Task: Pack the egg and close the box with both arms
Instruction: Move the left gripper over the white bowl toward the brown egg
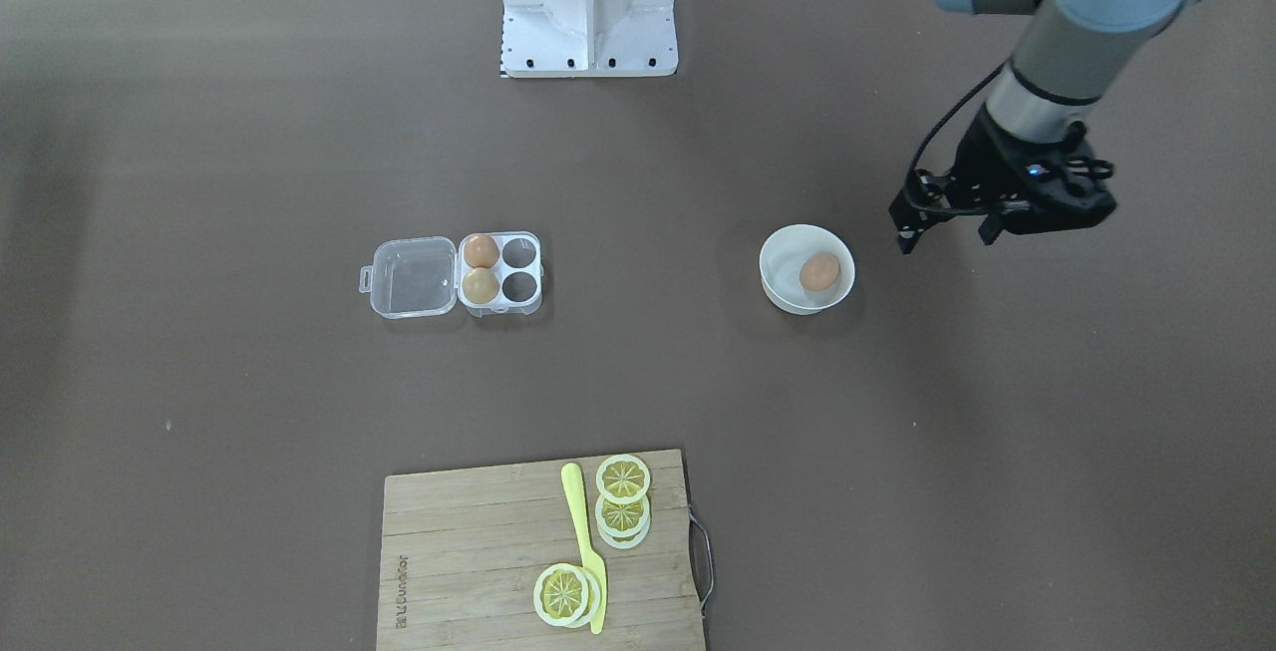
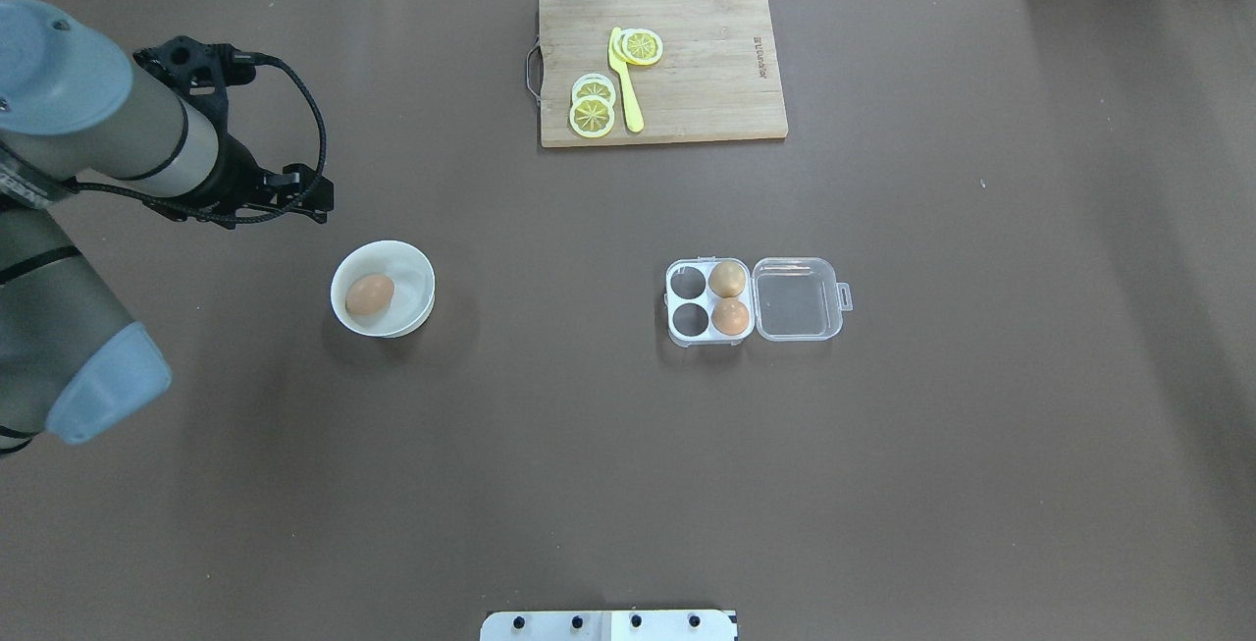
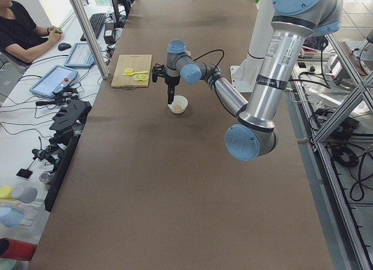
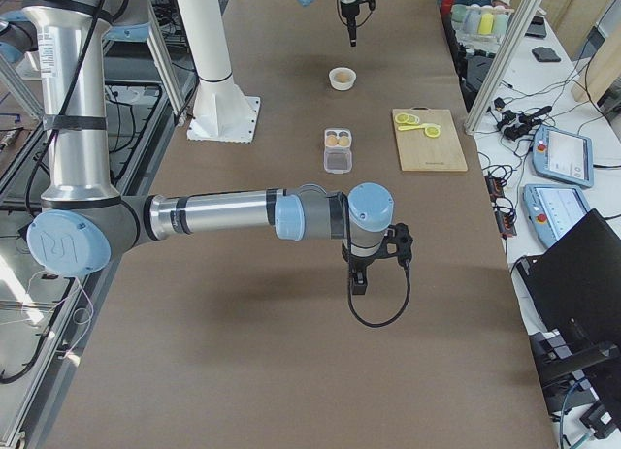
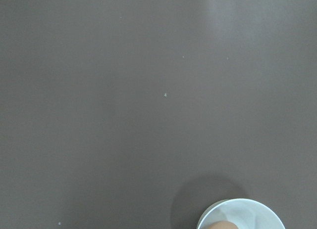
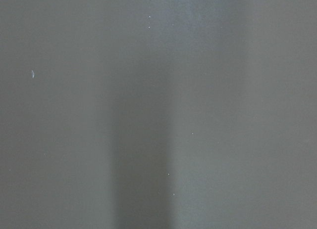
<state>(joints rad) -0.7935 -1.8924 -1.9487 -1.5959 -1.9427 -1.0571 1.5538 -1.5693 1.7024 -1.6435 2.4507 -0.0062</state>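
1 egg [image 2: 370, 294] on side in bowl [image 2: 421, 273], axis approx L-R.

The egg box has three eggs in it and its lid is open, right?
Not quite. The egg box has two eggs in it, not three: a paler egg and an orange-brown egg. Its other two cells are empty. Its lid is open, as you said. The overhead exterior view shows it.
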